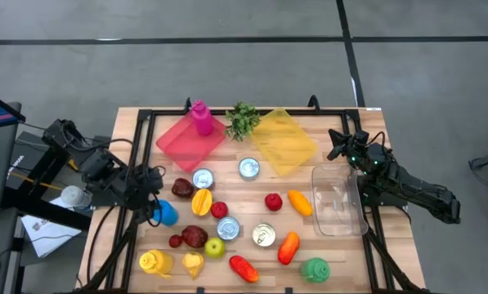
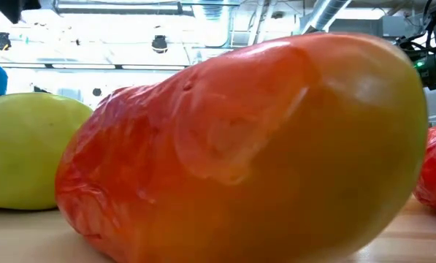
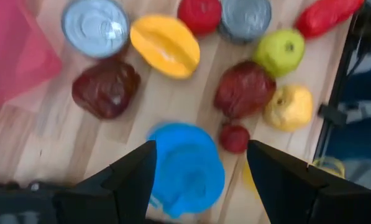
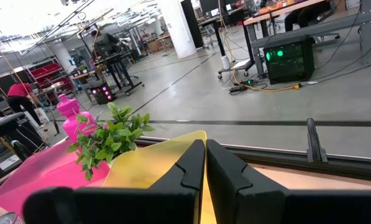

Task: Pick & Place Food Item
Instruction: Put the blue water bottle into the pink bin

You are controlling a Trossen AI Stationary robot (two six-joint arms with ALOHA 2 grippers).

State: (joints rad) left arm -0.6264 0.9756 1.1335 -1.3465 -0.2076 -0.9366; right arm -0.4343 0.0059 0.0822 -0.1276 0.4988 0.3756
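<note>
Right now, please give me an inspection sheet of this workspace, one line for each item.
Surface: wooden table, black frame around it.
Job's things: blue bottle below the left hand's open fingers; toy fruit around it, such as the green apple and dark red fruit.
Clutter: four cans, pink tray, yellow tray, clear box, pink bottle, green plant.
Grippers: left hand over the blue bottle; right hand shut, at the table's right edge.
Cables: along the left arm.
Surroundings: workshop, person far back.
</note>
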